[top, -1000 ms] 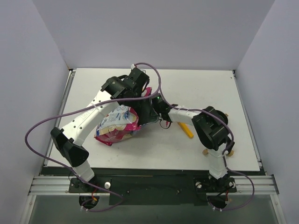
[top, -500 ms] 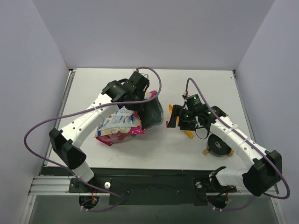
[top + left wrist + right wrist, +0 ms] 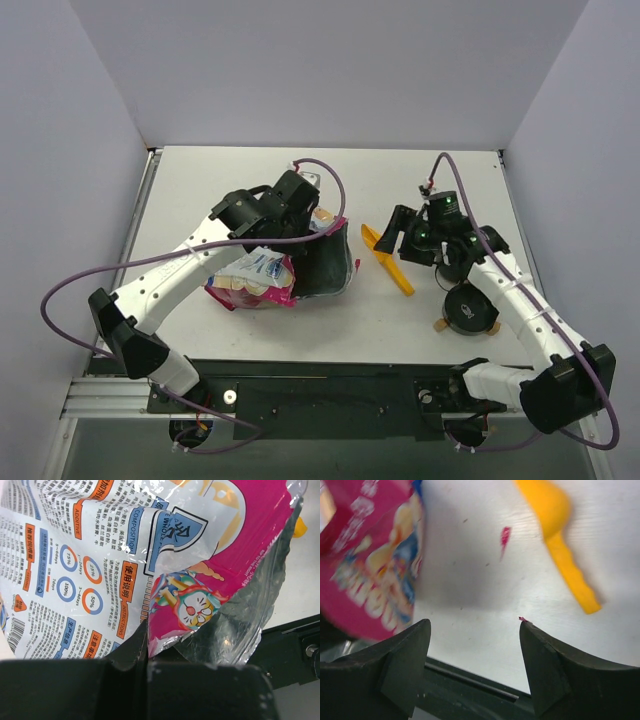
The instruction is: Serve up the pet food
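Bag interior unseen, left claw clamped on its edge, right claw spread empty near yellow scoop

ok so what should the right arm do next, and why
Probably lower the right gripper onto the yellow scoop handle and close. Its jaws stand open and empty near the scoop, which lies free on the table, while the left gripper pinches the opened bag.

Pet food not visible, opened pink bag hiding its contents
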You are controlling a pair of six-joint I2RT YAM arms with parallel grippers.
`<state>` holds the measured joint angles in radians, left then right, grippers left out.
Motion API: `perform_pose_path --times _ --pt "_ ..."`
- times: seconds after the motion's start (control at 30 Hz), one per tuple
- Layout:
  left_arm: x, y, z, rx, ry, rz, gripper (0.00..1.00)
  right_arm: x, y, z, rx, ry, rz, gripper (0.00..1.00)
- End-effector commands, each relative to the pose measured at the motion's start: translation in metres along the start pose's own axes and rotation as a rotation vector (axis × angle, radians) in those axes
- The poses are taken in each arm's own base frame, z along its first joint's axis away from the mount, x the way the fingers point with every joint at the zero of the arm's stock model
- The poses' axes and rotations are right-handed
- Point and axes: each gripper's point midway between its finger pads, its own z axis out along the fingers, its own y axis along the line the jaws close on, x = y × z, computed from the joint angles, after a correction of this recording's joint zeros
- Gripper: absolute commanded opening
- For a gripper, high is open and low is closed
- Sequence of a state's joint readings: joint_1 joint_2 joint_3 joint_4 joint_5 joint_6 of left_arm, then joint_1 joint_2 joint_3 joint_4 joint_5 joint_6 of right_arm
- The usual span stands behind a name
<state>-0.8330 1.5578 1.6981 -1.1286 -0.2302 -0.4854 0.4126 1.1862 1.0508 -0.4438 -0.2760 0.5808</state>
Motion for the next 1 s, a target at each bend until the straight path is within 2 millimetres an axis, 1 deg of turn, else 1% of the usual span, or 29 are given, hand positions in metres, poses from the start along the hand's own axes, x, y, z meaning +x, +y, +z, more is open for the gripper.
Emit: perform_pose_path --times 0.0,0.07,0.1,0.13,0.17,0.2,0.23,0.27,0.3,0.33,0.37,0.4,0.43,0.53,0.57,0.6,0.63,0.67,0.7,0.73,0.77,0.87,0.9,0.93,0.97 --pt "-0.013 0.001 -0.03 0.022 -0.088 -0.054 0.0 0.003 -0.058 0.015 0.169 0.008 0.12 0.66" --pt "-0.018 0.0 -0.032 0.025 -0.101 -0.06 0.0 0.009 -0.076 0.025 0.238 0.02 0.088 0.66" --pt "-0.018 -0.003 -0.03 0.035 -0.097 -0.06 0.0 0.013 -0.077 0.034 0.235 0.014 0.053 0.66" --pt "-0.02 -0.006 -0.032 0.048 -0.101 -0.062 0.0 0.017 -0.084 0.042 0.262 0.013 0.037 0.67" --pt "-0.023 -0.008 -0.032 0.056 -0.103 -0.063 0.0 0.017 -0.084 0.052 0.252 -0.024 0.016 0.66" --pt "-0.023 -0.008 -0.033 0.056 -0.103 -0.064 0.0 0.013 -0.087 0.056 0.267 -0.073 0.0 0.66" --pt "-0.024 -0.009 -0.033 0.057 -0.104 -0.063 0.0 0.012 -0.089 0.064 0.252 -0.126 0.013 0.66" --pt "-0.024 -0.009 -0.033 0.061 -0.105 -0.064 0.0 0.001 -0.086 0.063 0.247 -0.207 0.009 0.67" --pt "-0.023 -0.01 -0.032 0.063 -0.101 -0.063 0.0 -0.004 -0.084 0.068 0.218 -0.277 0.002 0.67" --pt "-0.022 -0.01 -0.033 0.069 -0.099 -0.057 0.0 -0.01 -0.078 0.067 0.203 -0.341 -0.018 0.68" --pt "-0.02 -0.01 -0.032 0.07 -0.095 -0.054 0.0 -0.015 -0.078 0.069 0.199 -0.39 -0.026 0.68" --pt "-0.019 -0.01 -0.031 0.073 -0.091 -0.052 0.0 -0.014 -0.08 0.073 0.208 -0.391 -0.034 0.68" --pt "-0.017 -0.01 -0.031 0.071 -0.085 -0.049 0.0 -0.017 -0.085 0.075 0.234 -0.408 -0.038 0.68" --pt "-0.014 -0.011 -0.03 0.078 -0.068 -0.042 0.0 -0.012 -0.103 0.09 0.28 -0.376 -0.032 0.68" --pt "-0.015 -0.012 -0.03 0.081 -0.068 -0.041 0.0 -0.005 -0.106 0.098 0.269 -0.342 -0.034 0.68" --pt "-0.016 -0.013 -0.031 0.086 -0.071 -0.042 0.0 -0.005 -0.109 0.102 0.267 -0.335 -0.029 0.68" --pt "-0.017 -0.015 -0.03 0.089 -0.07 -0.042 0.0 0.0 -0.112 0.108 0.27 -0.302 -0.044 0.68" --pt "-0.017 -0.016 -0.029 0.093 -0.068 -0.04 0.0 0.001 -0.111 0.111 0.268 -0.289 -0.058 0.67" --pt "-0.019 -0.018 -0.029 0.097 -0.068 -0.036 0.0 0.008 -0.109 0.119 0.244 -0.253 -0.062 0.66" --pt "-0.02 -0.018 -0.03 0.101 -0.069 -0.036 0.0 0.007 -0.105 0.122 0.222 -0.252 -0.065 0.65" --pt "-0.022 -0.02 -0.029 0.103 -0.07 -0.032 0.0 0.015 -0.101 0.128 0.204 -0.225 -0.073 0.63" --pt "-0.025 -0.023 -0.028 0.108 -0.069 -0.026 0.0 0.024 -0.099 0.133 0.203 -0.212 -0.091 0.6" --pt "-0.026 -0.023 -0.027 0.109 -0.07 -0.027 0.0 0.026 -0.098 0.133 0.212 -0.214 -0.098 0.56" --pt "-0.027 -0.024 -0.027 0.11 -0.071 -0.026 0.0 0.028 -0.105 0.132 0.25 -0.219 -0.099 0.53" --pt "-0.027 -0.024 -0.027 0.109 -0.07 -0.026 0.0 0.031 -0.106 0.131 0.278 -0.225 -0.113 0.47"
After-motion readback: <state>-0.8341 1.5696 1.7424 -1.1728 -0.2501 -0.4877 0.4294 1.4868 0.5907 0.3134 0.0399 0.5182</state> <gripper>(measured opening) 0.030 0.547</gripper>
